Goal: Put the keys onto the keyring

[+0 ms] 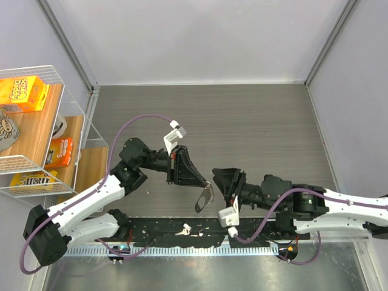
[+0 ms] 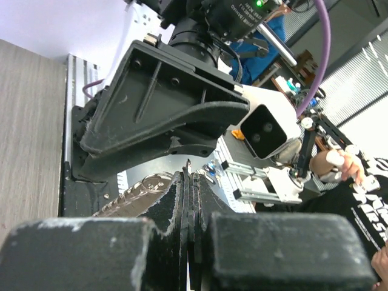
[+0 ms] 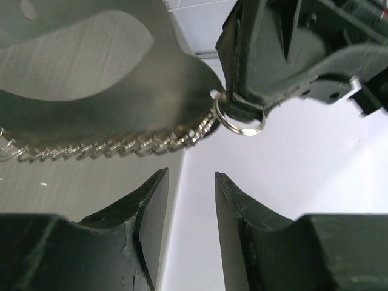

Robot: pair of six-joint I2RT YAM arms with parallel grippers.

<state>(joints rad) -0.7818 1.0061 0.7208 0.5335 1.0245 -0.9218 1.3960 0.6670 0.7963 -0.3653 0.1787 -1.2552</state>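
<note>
The keyring, a glittery chain strip with a small split ring, hangs from my left gripper above the table. The left jaws are shut on its ring end. In the right wrist view the ring sits clamped at the left fingertips and the chain trails left. In the left wrist view the ring and chain lie just left of the closed pads. My right gripper is open and empty, its tips just below the chain. Small silver keys lie on the black mat.
A black mat runs along the near edge between the arm bases. A wire shelf with boxes stands at the left. Grey walls close the table at the back and right.
</note>
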